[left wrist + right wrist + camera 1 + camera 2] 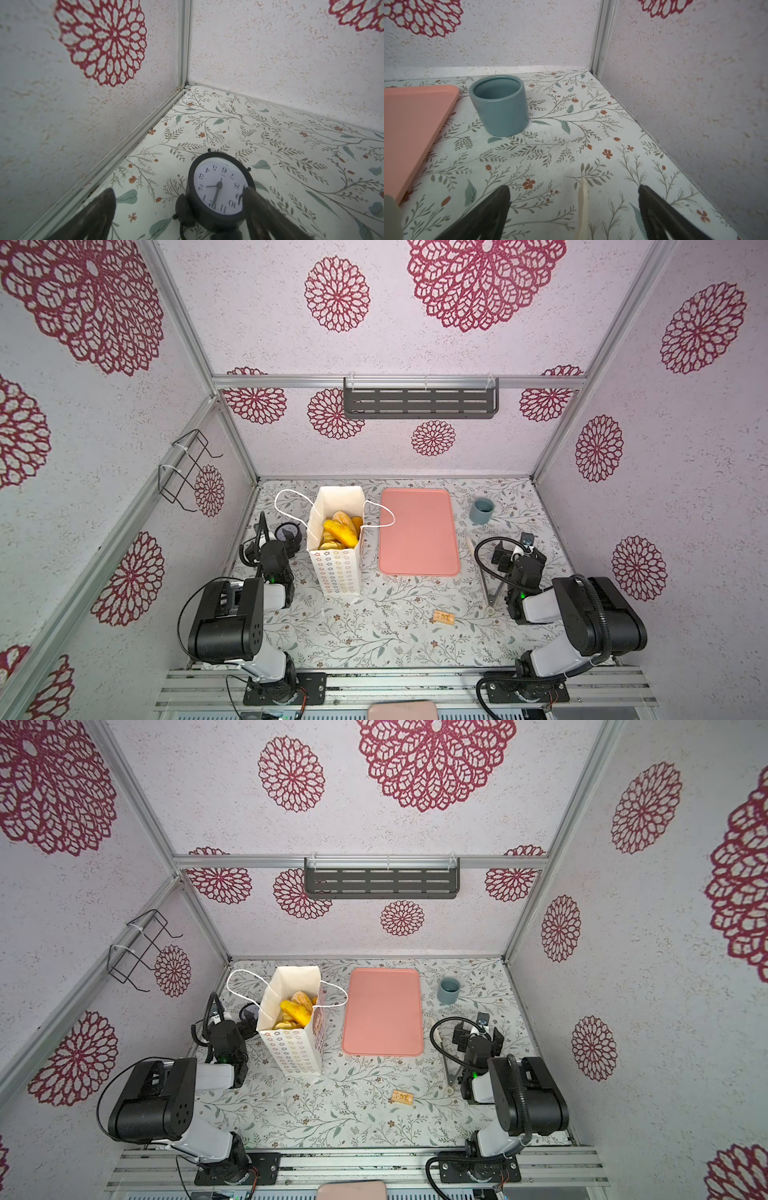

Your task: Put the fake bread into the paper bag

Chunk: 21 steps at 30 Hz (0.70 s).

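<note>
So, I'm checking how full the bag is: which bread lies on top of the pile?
The glossy yellow-orange long piece, lying slantwise over the paler brown pieces inside the paper bag.

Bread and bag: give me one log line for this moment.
bread: in bag | tray: bare | left gripper: open, near clock | right gripper: open, above tongs
</note>
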Tool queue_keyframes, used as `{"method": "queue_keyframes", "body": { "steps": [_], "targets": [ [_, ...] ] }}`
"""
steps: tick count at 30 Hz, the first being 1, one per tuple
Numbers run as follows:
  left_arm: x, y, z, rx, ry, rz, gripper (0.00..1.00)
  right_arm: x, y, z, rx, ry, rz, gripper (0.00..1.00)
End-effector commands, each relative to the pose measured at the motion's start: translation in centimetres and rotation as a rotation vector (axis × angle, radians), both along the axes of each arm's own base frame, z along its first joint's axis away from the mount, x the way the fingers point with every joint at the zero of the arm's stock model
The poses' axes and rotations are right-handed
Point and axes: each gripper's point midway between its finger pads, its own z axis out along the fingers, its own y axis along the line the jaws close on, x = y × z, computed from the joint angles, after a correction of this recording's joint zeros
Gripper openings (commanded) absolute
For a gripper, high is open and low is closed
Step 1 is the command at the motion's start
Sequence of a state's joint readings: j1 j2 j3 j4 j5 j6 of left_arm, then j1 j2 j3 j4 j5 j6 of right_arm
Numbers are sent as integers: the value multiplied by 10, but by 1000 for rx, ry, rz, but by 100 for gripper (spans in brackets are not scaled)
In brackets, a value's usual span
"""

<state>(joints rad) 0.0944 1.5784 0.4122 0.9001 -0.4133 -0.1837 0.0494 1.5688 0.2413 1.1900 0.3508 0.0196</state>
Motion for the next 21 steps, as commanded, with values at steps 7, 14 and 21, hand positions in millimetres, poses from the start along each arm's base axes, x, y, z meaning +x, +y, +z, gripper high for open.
{"method": "queue_keyframes", "body": {
  "steps": [7,14,21],
  "targets": [
    [1,-2,8,6,-27,-17,97,4,4,20,22,-71,18,99],
    [2,-2,7,5,-18,-16,97,8,5,16,27,-53,25,99],
    [2,-2,8,6,-22,-15,97,6,4,19,29,-66,32,99]
  ]
}}
